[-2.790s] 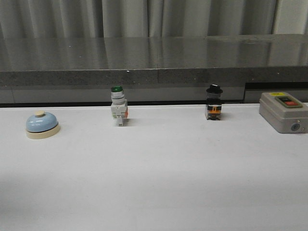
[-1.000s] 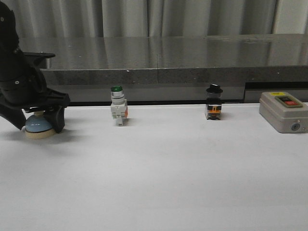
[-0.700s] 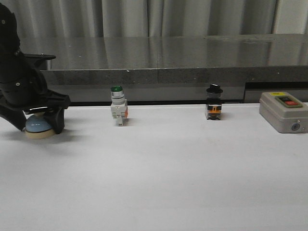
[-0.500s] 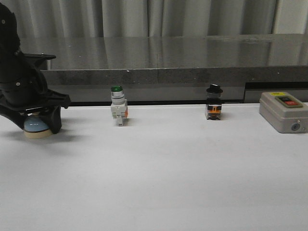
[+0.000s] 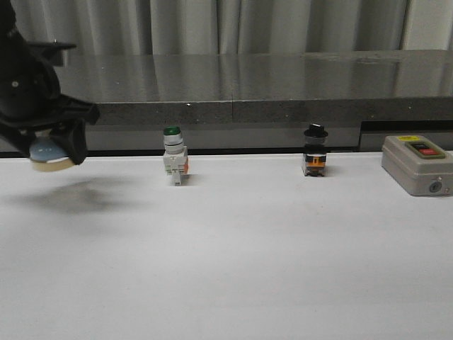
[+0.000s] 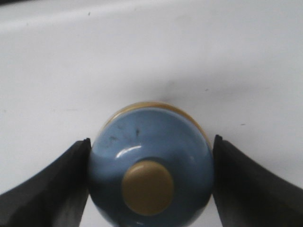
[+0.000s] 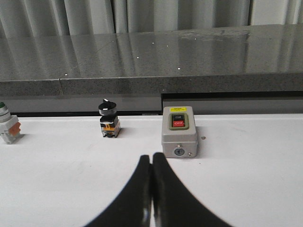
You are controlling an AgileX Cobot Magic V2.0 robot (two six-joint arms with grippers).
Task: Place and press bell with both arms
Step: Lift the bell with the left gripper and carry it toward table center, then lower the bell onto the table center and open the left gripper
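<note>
Here the left pincer (image 5: 48, 150) is gripping the bell (image 6: 150, 169) by the sides of its blue dome, a finger (image 6: 45, 192) pressing on each side, and is holding it clear of the white tabletop (image 5: 233, 248) at the far left, a soft shadow lying beneath it. The cream knob is facing the wrist camera. The right pincer (image 7: 151, 189) is sitting clenched on nothing, its fingers meeting, well above the tabletop, facing the grey box (image 5: 416, 164) from a distance. A green switch (image 5: 173, 164) and a black switch (image 5: 314, 159) are standing upright along the back edge, well apart.
</note>
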